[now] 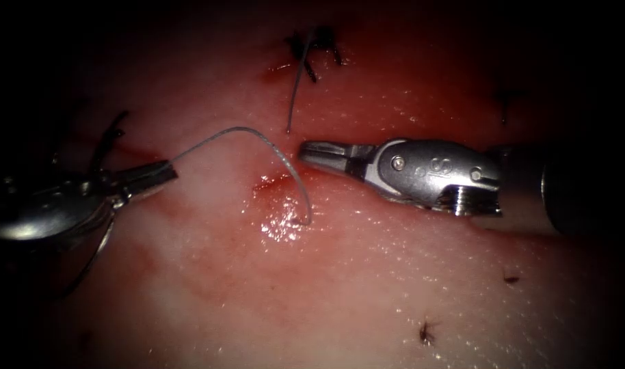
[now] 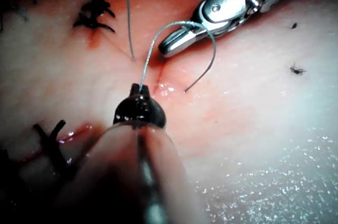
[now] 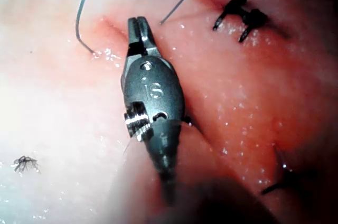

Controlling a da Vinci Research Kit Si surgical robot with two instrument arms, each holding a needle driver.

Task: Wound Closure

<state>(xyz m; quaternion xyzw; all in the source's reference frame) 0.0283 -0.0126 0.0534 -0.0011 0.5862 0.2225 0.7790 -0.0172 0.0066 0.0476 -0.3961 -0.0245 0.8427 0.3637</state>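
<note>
Left tool [image 1: 163, 172] reaches in level, fingers pinching the suture thread, which runs into the tissue [image 1: 394, 287]; right tool [image 1: 311, 152] level, fingers together, empty.

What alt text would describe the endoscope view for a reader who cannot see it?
The left tool holds a curving suture thread, whose far end enters the tissue beside the small cut. The right tool, jaws shut and empty, rests nearby, below a knotted stitch.

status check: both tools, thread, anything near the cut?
Left tool jaws shut on the suture thread. Thread runs into tissue, at the cut. Right tool jaws shut, empty, beside the thread. Loose thread end nearby.
</note>
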